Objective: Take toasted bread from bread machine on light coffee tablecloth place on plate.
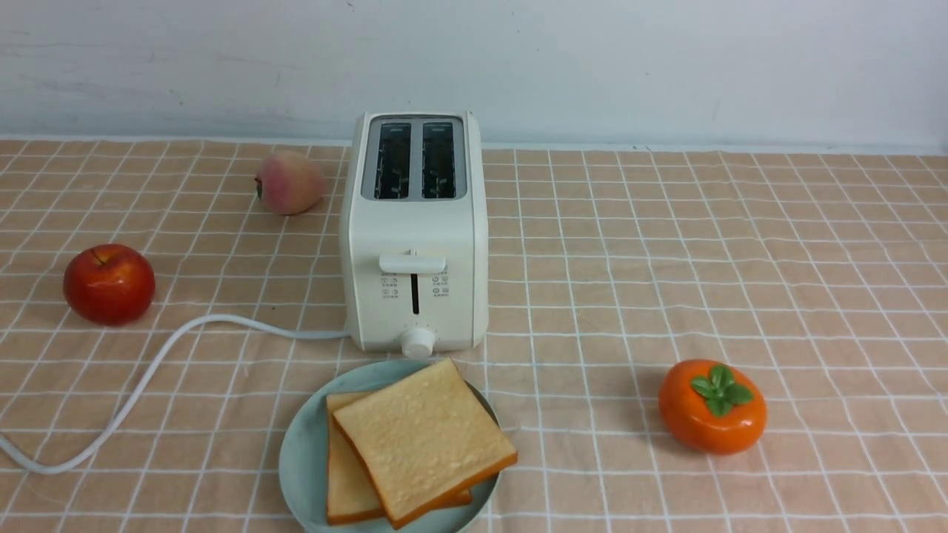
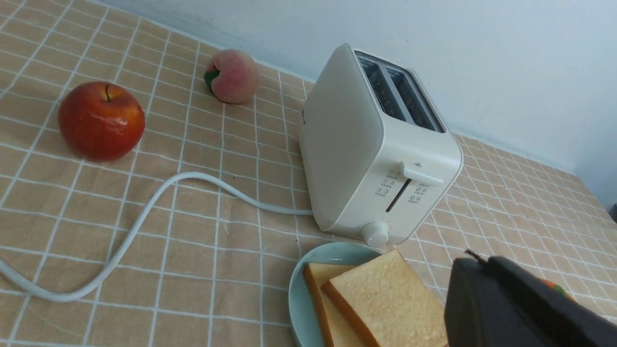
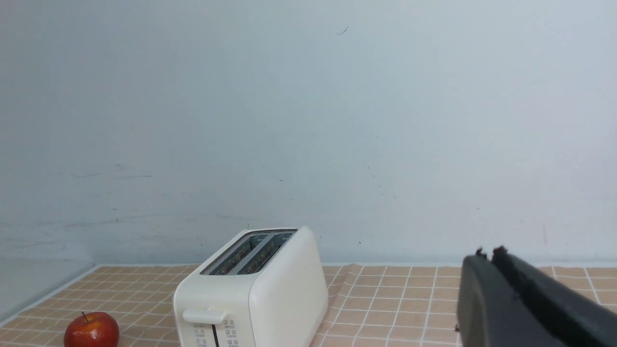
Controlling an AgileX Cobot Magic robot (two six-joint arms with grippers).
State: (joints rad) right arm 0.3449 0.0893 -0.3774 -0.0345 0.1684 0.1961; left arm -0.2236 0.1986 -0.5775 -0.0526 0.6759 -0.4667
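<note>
The cream-white bread machine (image 1: 415,237) stands on the light coffee tablecloth (image 1: 666,259) with both slots empty and its lever up. Two toasted bread slices lie stacked on the pale blue-green plate (image 1: 304,451) just in front of it: the top slice (image 1: 424,438) lies askew over the lower slice (image 1: 348,481). Neither gripper shows in the front view. My left gripper (image 2: 475,262) is shut and empty, held high above the table. My right gripper (image 3: 487,255) is shut and empty, held high to the right of the bread machine (image 3: 255,294).
A red apple (image 1: 109,283) sits at the left, a peach (image 1: 289,182) behind the toaster's left side, and an orange persimmon (image 1: 712,406) at the front right. The white cord (image 1: 148,370) curves left from the toaster to the left edge of the view. A pale wall stands behind the table.
</note>
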